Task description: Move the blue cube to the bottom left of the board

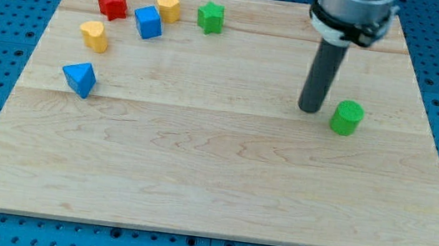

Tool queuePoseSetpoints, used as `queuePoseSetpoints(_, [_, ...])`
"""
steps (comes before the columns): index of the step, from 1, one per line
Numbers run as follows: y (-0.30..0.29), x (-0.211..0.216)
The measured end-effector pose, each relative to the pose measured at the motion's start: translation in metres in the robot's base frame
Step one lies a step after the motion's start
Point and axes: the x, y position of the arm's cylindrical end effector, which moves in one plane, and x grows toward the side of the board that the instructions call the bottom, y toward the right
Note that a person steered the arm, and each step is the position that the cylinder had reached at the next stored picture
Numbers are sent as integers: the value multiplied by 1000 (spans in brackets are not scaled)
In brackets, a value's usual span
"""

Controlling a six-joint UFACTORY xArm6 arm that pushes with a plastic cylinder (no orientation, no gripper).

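Note:
The blue cube [148, 23] sits near the view's top left, between a red star block [112, 3] and a yellow hexagon block [168, 7]. My tip [310, 109] rests on the wooden board [212, 181] at the view's right of centre, far to the right of the blue cube. It stands just left of a green cylinder [346, 118], with a small gap between them.
A green star block [211, 17] lies right of the yellow hexagon. A yellow block [94, 35] lies below and left of the blue cube. A blue triangular block [80, 79] sits at the left edge. Blue pegboard surrounds the board.

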Motion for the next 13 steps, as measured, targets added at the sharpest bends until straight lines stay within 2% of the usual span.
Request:
queuePoseSetpoints(2, [-42, -84])
queuePoseSetpoints(3, [-66, -107])
queuePoseSetpoints(5, [-127, -104])
queuePoseSetpoints(6, [-157, -86])
queuePoseSetpoints(9, [-176, -89])
queuePoseSetpoints(10, [-180, -69])
queuePoseSetpoints(13, [-263, -70])
